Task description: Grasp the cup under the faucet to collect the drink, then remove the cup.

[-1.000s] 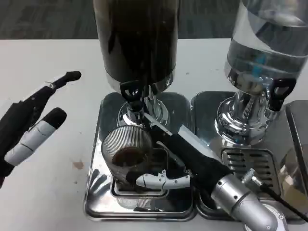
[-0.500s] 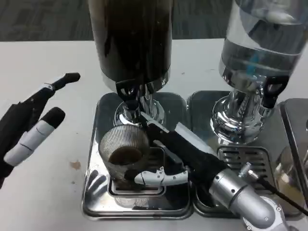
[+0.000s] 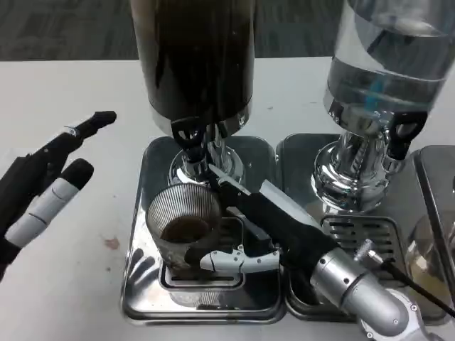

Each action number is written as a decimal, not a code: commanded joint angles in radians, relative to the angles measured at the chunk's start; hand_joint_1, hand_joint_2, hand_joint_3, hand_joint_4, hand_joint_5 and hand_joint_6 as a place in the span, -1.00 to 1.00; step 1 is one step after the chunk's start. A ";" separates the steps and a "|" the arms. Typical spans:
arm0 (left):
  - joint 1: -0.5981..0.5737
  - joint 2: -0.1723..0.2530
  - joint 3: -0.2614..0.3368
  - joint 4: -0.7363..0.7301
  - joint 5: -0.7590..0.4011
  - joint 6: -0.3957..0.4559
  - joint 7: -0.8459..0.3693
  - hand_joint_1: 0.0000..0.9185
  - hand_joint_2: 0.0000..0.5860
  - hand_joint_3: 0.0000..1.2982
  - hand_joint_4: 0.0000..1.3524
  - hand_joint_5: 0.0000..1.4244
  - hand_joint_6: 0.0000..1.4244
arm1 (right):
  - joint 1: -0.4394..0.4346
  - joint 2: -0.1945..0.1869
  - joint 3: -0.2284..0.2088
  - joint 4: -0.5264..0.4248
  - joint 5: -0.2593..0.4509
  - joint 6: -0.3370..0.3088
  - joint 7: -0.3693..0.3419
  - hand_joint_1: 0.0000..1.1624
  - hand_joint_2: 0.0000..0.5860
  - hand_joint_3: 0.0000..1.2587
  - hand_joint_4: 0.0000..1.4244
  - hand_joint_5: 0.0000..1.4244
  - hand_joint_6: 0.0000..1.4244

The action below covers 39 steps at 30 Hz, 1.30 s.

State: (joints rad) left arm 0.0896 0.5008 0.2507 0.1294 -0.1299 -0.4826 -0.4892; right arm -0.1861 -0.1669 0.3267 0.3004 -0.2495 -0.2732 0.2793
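Observation:
A ribbed clear cup (image 3: 183, 217) with dark drink in its bottom stands on the drip tray (image 3: 146, 284) under the black faucet (image 3: 188, 135) of the dark drink dispenser (image 3: 193, 57). My right hand (image 3: 263, 231) wraps around the cup from the right, one white finger across its front. At the picture's left my left hand (image 3: 43, 188) hovers over the table, fingers spread, holding nothing.
A second dispenser (image 3: 387, 64) with clear liquid stands at the right on its own tray (image 3: 298, 153), its black tap (image 3: 402, 131) near my right forearm. A small brown stain (image 3: 111, 244) marks the white table left of the tray.
The camera shifted a little between the earliest frame and now. My right hand stays around the cup; the left hand barely moved.

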 commanded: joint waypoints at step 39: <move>-0.010 0.014 -0.026 0.035 -0.020 0.005 -0.030 -1.00 -0.62 -0.72 -0.86 -0.93 -0.94 | 0.035 -0.007 -0.002 -0.092 0.015 0.056 0.043 0.19 -0.32 -1.00 -1.00 -0.99 -0.82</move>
State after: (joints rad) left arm 0.0851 0.5021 0.2250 0.1543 -0.1461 -0.4826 -0.5083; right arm -0.1411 -0.1697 0.3231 0.1997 -0.2326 -0.2284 0.3165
